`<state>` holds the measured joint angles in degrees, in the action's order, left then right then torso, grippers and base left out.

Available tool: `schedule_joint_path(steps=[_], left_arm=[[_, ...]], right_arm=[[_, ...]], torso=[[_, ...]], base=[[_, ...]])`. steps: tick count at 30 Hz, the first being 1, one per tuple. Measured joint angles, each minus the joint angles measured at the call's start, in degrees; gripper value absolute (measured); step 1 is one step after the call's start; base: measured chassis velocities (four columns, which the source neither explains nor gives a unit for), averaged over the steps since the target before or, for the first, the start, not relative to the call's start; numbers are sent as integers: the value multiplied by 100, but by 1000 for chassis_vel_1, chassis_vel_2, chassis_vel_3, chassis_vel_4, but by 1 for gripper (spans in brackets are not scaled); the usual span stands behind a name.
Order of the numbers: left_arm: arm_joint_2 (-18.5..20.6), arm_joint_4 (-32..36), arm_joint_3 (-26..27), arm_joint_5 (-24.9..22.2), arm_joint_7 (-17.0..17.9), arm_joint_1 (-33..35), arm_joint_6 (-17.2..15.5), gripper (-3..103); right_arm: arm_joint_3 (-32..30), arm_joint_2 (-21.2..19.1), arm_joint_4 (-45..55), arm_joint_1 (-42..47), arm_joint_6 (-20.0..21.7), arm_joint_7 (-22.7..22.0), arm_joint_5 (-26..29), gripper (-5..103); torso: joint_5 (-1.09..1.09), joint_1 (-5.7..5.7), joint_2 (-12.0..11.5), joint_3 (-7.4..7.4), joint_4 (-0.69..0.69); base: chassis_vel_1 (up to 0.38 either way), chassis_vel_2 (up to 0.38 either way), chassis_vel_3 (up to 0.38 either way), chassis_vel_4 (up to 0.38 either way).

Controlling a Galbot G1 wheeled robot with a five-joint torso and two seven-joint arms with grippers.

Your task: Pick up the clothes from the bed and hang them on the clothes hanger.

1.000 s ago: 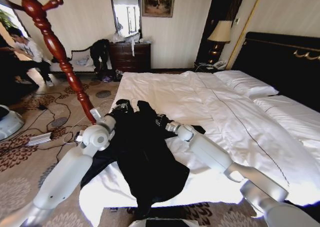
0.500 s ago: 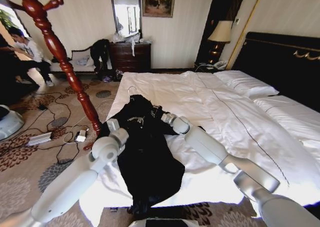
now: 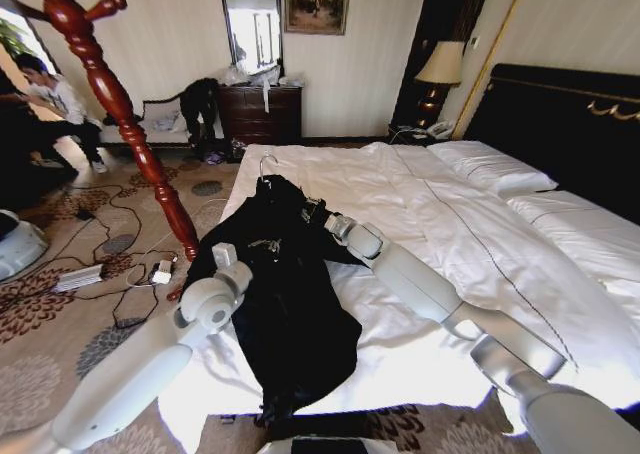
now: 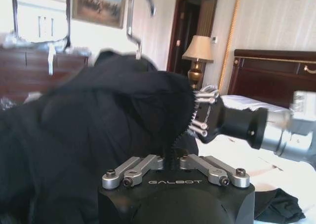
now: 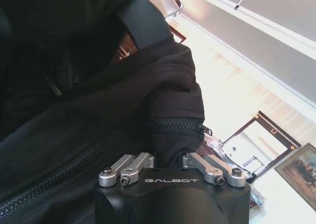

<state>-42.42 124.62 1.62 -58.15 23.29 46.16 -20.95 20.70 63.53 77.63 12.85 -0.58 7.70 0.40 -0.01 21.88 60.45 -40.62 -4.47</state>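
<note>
The clothes (image 3: pixel 290 294), a long black garment, hang bunched over the near left corner of the bed (image 3: pixel 420 224), collar end lifted and tail trailing to the bed's front edge. A metal hook (image 3: pixel 265 161) sticks up from the collar. My left gripper (image 3: pixel 240 249) is buried in the fabric on the garment's left side and opening. On the collar's right side my right gripper (image 3: pixel 313 214) is shut on a zippered fold (image 5: pixel 170 152). The clothes hanger (image 3: pixel 112 99), a red-brown turned wooden stand, leans at the left, beside the bed corner.
Cables and a power strip (image 3: pixel 80 274) lie on the patterned carpet left of the bed. A dark dresser (image 3: pixel 260 114) stands at the back wall, a lamp (image 3: pixel 438 69) beside the black headboard (image 3: pixel 560 124). White pillows lie at the right.
My right gripper has raised the collar end, so the garment stands higher and more bunched. My left arm has shifted a little. The metal hook now shows above the collar.
</note>
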Motion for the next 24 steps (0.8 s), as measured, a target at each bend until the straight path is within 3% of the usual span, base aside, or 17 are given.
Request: schedule_joint_path(steps=[3, 7, 8, 9, 11, 15, 18, 21, 24], left_arm=[[413, 617, 226, 50, 7, 213, -52, 31], [677, 945, 410, -96, 61, 272, -52, 42], [729, 1005, 488, -219, 90, 266, -58, 42], [806, 1083, 744, -622, 263, 265, -157, 53], [818, 1091, 889, -810, 406, 291, -282, 58], [824, 782, 1853, -1239, 753, 823, -706, 74], [821, 573, 2061, -1220, 783, 977, -842, 80], [794, 251, 2129, -1358, 673, 1018, -986, 96], [768, 186, 2078, -1526, 620, 942, -1027, 98]], right_arm=[[-56, -44, -40, -10, 8, -27, 53, 20], [-154, -140, -73, 19, 8, -44, 63, 20], [-185, -181, -75, 43, 8, -49, 64, 20], [-262, -254, -79, 112, 8, -55, 65, 20], [-301, -283, -79, 147, 8, -57, 66, 20], [-467, -397, -72, 340, -2, -63, 69, 20], [-493, -424, -59, 394, -15, -64, 67, 20], [-500, -465, -5, 435, -29, -58, 65, 20], [-500, -476, 34, 432, -33, -55, 65, 20]], torso=[[0, -1, 0, 1, 3], [0, -1, 1, 1, 4], [1, -1, 0, 1, 2], [2, -1, 0, 1, -4], [2, -1, 0, 1, -4], [0, -1, 0, 1, 3], [0, -1, 1, 1, 4], [0, 0, 0, 0, 0], [0, 0, 0, 0, 0]], base=[[0, 0, 0, 0], [0, 0, 0, 0], [0, 0, 0, 0], [0, 0, 0, 0], [0, 0, 0, 0], [0, 0, 0, 0], [0, 0, 0, 0], [0, 0, 0, 0], [0, 0, 0, 0]])
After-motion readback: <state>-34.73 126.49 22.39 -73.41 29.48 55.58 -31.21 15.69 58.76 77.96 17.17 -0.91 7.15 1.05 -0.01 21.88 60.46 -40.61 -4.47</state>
